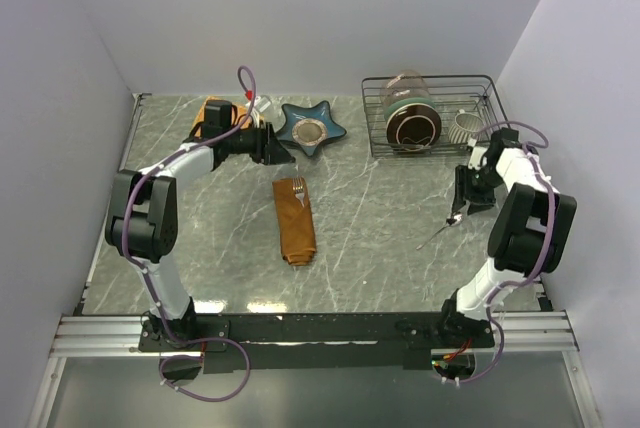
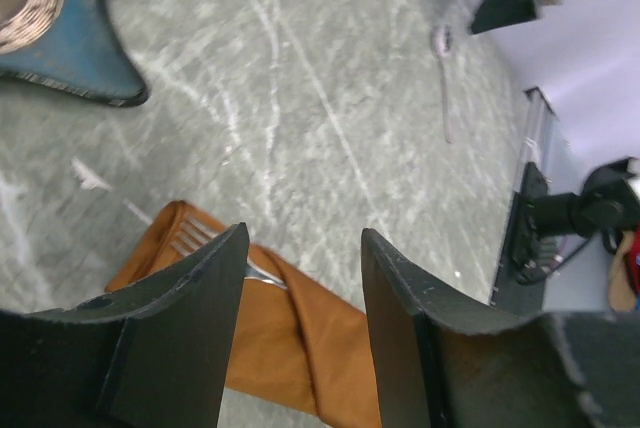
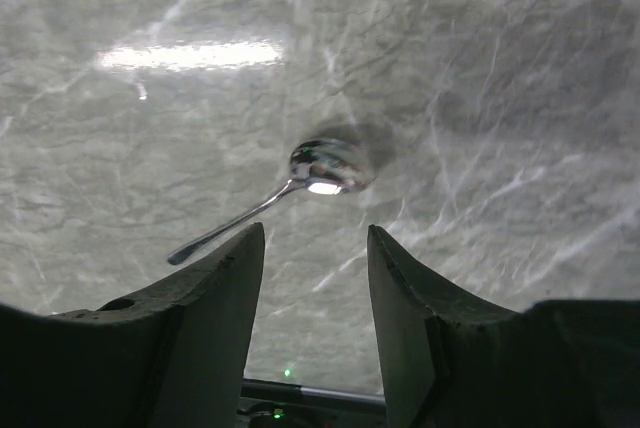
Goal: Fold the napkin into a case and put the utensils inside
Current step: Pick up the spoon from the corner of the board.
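The rust-orange napkin [image 1: 295, 220] lies folded into a narrow case on the middle of the table, with a fork [image 1: 299, 191] poking out of its far end. In the left wrist view the case [image 2: 290, 338] and the fork tines [image 2: 190, 238] sit just below my left gripper [image 2: 305, 248], which is open and holds nothing. From above, the left gripper [image 1: 285, 151] hovers just beyond the case's far end. A silver spoon [image 3: 300, 183] lies bare on the marble at the right [image 1: 440, 231]. My right gripper [image 3: 315, 243] is open above it, near the spoon's bowl.
A blue star-shaped dish [image 1: 312, 129] sits behind the case. A wire rack [image 1: 430, 113] at the back right holds upright plates and a cup. A lighter orange woven plate [image 1: 215, 113] lies at the back left, behind the left arm.
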Motion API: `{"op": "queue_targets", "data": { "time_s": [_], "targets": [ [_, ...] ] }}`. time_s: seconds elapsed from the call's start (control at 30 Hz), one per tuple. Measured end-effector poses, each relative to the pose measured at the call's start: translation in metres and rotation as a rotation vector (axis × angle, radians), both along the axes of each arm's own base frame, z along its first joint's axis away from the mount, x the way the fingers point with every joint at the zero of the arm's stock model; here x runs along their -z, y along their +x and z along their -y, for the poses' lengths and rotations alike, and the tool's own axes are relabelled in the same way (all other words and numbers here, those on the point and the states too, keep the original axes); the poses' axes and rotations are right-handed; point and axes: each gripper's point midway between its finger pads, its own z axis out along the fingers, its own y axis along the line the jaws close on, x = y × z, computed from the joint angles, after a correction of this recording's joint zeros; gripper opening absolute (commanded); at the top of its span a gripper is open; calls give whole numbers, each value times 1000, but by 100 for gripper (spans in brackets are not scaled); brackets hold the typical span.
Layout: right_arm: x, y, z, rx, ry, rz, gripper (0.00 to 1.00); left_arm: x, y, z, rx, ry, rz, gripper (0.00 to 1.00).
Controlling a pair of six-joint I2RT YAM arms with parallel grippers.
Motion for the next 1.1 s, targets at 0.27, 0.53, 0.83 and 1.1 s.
{"op": "queue_targets", "data": {
  "time_s": [0.27, 0.53, 0.83, 1.1],
  "targets": [
    [27, -2, 14, -55, 71, -15, 52, -24, -1, 4, 53, -25, 29, 54],
    [49, 5, 9, -92, 139, -17, 38, -31, -2, 4, 64, -20, 26, 53],
    [40, 14, -7, -134, 295, 19, 0, -44, -5, 3, 75, -16, 32, 52],
    [-26, 51, -85, -394, 404, 152, 0, -80, -12, 1, 92, -16, 94, 56]
  ]
}}
